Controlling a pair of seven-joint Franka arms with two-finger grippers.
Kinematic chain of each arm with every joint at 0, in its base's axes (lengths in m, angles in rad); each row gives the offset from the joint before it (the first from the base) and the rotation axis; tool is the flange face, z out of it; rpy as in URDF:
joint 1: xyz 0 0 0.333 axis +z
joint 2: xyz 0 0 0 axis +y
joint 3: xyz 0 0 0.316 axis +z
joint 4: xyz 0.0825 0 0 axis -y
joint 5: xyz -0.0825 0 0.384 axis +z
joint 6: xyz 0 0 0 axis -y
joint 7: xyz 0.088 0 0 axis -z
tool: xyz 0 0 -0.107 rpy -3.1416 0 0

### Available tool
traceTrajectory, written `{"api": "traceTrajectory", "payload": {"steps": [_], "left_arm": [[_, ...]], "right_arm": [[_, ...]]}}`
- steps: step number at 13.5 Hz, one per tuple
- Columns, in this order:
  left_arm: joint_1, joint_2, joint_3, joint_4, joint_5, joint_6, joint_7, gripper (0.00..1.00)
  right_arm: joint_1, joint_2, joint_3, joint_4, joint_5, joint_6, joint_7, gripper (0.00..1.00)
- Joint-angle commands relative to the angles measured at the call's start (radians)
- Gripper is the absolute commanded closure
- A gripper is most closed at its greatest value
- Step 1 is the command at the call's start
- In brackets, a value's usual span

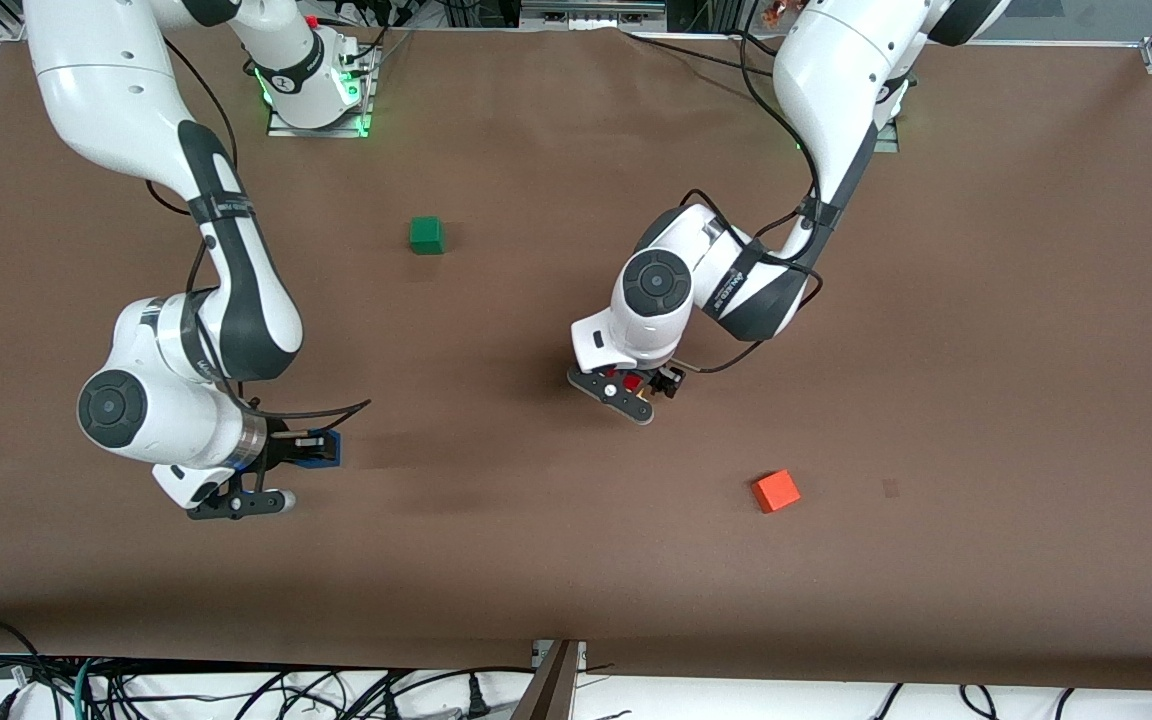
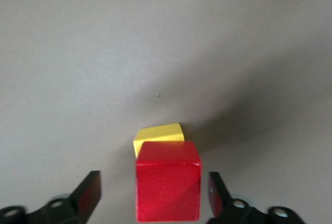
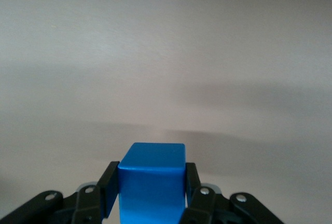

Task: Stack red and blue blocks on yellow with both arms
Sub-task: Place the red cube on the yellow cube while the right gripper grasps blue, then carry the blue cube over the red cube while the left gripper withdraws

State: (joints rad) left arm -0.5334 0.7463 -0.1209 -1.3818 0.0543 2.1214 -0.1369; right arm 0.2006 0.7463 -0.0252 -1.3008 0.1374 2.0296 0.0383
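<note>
Red block sits on yellow, blue block held aloft

Red block point(image 2: 168, 180) is what you see resting on the yellow block point(image 2: 158, 135) in the left wrist view; only part of the yellow top shows past the red one's edge, so the two are not squarely aligned. The left gripper point(image 2: 154, 198) straddles this pair with its fingers point(image 2: 87, 194) spread wide, a clear gap on each side of the red cube, touching nothing. In the front view the left gripper point(image 1: 638, 385) sits low over the middle of the table point(image 1: 986, 330), and only a sliver of red shows beneath it; the yellow cube is hidden there.

Your right gripper point(image 3: 150, 190) is clamped on the blue block point(image 3: 151, 181), with both pads pressed flat against opposite faces of the cube. In the front view the right gripper point(image 1: 308, 450) hangs over the table toward the right arm's end, and the blue block point(image 1: 321, 449) shows as a small patch between the fingers.

Two other cubes lie loose on the table. A green block point(image 1: 426, 235) sits nearer the robots' bases, between the two arms. An orange block point(image 1: 775, 491) lies closer to the front camera than the left gripper, toward the left arm's end, turned at an angle to the table edge.
</note>
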Motion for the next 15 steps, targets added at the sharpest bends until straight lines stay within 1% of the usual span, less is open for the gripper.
{"api": "traceTrajectory", "payload": {"steps": [1, 3, 5, 8, 10, 12, 14, 15], "left_arm": [[0.032, -0.036, 0.003, 0.074, 0.004, -0.062, -0.003, 0.00], [0.061, -0.038, 0.006, 0.163, 0.010, -0.168, -0.003, 0.00], [0.149, -0.065, 0.006, 0.220, 0.007, -0.213, -0.001, 0.00], [0.287, -0.143, 0.004, 0.225, 0.007, -0.215, 0.003, 0.00], [0.386, -0.197, 0.006, 0.224, 0.006, -0.216, 0.005, 0.00], [0.501, -0.257, -0.006, 0.224, 0.005, -0.218, 0.010, 0.00], [0.552, -0.307, -0.008, 0.224, 0.004, -0.218, 0.010, 0.00], [0.565, -0.327, -0.008, 0.219, 0.005, -0.219, 0.008, 0.00]], "right_arm": [[0.051, -0.005, -0.007, 0.034, -0.009, -0.060, 0.102, 0.64], [0.114, -0.008, -0.007, 0.072, -0.007, -0.106, 0.243, 0.64], [0.176, -0.008, 0.002, 0.127, -0.005, -0.126, 0.407, 0.64], [0.278, -0.002, 0.004, 0.158, -0.001, -0.109, 0.668, 0.64], [0.356, 0.002, 0.002, 0.176, -0.001, -0.069, 0.886, 0.64], [0.420, 0.004, 0.005, 0.181, 0.001, -0.030, 1.056, 0.64], [0.512, 0.028, 0.001, 0.181, -0.005, 0.038, 1.245, 0.64], [0.539, 0.039, -0.001, 0.182, -0.007, 0.065, 1.308, 0.64]]}}
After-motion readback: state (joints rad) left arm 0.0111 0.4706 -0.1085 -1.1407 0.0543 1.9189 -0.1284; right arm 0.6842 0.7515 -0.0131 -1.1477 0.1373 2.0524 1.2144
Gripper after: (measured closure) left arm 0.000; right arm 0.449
